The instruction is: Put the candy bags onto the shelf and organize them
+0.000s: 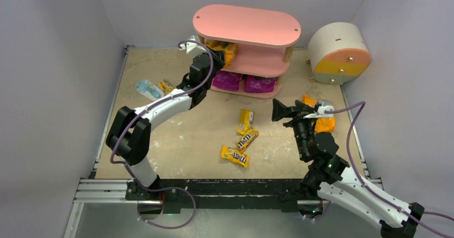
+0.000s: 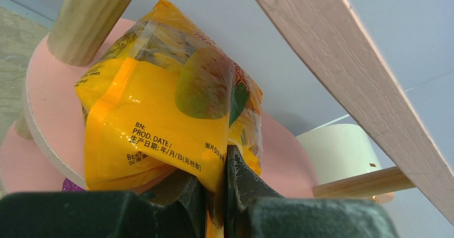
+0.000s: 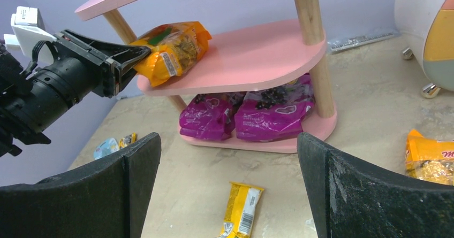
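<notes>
The pink shelf (image 1: pixel 246 27) stands at the back centre. My left gripper (image 2: pixel 217 195) is shut on the edge of an orange bag (image 2: pixel 160 104), which rests on the left end of the middle tier (image 3: pixel 257 56). Two purple bags (image 3: pixel 211 115) (image 3: pixel 275 109) lie side by side on the bottom tier. My right gripper (image 3: pixel 227 158) is open and empty, hovering over the table in front of the shelf. A second orange bag (image 1: pixel 321 121) lies on the table just right of it. Three yellow M&M's packets (image 1: pixel 246 120) (image 1: pixel 247 140) (image 1: pixel 234 156) lie mid-table; a fourth (image 1: pixel 166 85) lies at the left.
A round cream drawer unit (image 1: pixel 338 53) with pink and yellow fronts stands at the back right. A flat light-blue-and-white item (image 1: pixel 148 90) lies at the left beside the fourth packet. Grey walls close in the table on three sides.
</notes>
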